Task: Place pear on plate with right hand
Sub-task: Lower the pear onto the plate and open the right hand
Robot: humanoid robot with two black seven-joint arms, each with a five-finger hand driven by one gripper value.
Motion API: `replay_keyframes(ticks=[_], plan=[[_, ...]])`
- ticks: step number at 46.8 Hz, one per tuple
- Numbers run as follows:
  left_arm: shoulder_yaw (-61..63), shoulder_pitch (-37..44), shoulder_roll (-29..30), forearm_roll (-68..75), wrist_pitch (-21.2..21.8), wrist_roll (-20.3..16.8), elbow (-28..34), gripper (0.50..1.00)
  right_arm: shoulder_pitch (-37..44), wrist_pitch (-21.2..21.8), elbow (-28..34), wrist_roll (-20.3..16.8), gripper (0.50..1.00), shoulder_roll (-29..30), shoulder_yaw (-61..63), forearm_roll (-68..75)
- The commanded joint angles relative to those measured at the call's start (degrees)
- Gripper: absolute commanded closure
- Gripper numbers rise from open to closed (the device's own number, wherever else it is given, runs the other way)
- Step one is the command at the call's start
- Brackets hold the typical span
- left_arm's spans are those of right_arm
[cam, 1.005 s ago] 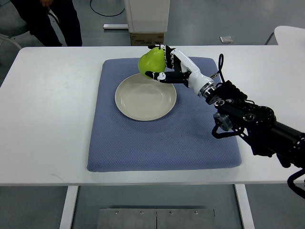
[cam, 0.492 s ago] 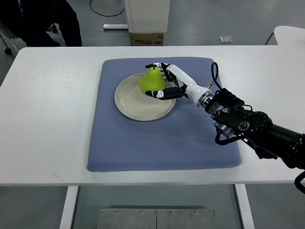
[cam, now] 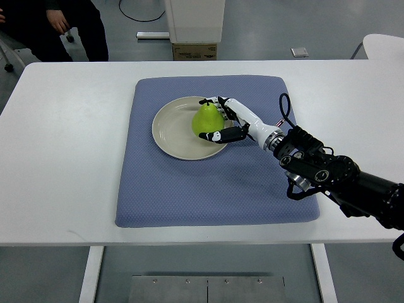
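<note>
We see the pear (cam: 206,120) standing upright on the right half of the plate (cam: 172,129), its narrow neck pointing toward the far side of the tabletop (cam: 69,145). It is a bright yellow-green fruit with a smooth, slightly glossy skin, broad at the base and tapering to a small dark stem at the top. Whether its base fully rests on the plate we cannot tell, since the fingers cover part of its lower side.

Our right hand (cam: 228,121) is clamped on the pear: white fingers (cam: 222,134) with black joints curl around its right side, one wrapping low across the front and others reaching over near the stem. The dark forearm runs from the wrist toward the lower right edge of the view.

The plate is round, shallow and cream-coloured, lying on the far half of a blue-grey mat (cam: 208,183) that covers the middle of the white tabletop. Beyond the tabletop's far edge we see a cardboard box (cam: 194,51) under a white stand, and a person (cam: 53,25) in dark clothing at the upper left corner.
</note>
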Motion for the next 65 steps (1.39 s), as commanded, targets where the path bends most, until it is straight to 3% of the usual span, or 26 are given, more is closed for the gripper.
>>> replay_keyframes(ticks=[1,14,15,17,18,40,65], plan=[[0.05,-0.05,0.0,0.0,0.08,0.0,0.01,0.5,-0.13,-0.02,0.02,0.0,1.0,0.0,0.0,0.0],[0.05,0.04,0.0,0.0,-0.01,0.0,0.01,0.5,-0.04,-0.02,0.02,0.08,1.0,0.0,0.44,0.44],[-0.04,0.04,0.0,0.0,-0.01,0.0,0.01,0.5,-0.04,-0.02,0.02,0.08,0.903,0.0,0.44,0.44],[0.05,-0.05,0.0,0.0,-0.01,0.0,0.01,0.5,-0.04,-0.02,-0.07,0.08,0.556,0.0,0.61,0.53],[0.05,-0.05,0.0,0.0,-0.01,0.0,0.01,0.5,-0.04,-0.1,-0.07,0.17,0.501,0.0,0.79,0.7],[0.05,0.04,0.0,0.0,-0.01,0.0,0.01,0.5,0.75,-0.02,-0.16,-0.18,0.5,0.0,1.58,0.79],[0.05,-0.05,0.0,0.0,-0.01,0.0,0.01,0.5,0.22,1.21,-0.95,-1.85,0.5,0.0,10.9,0.79]])
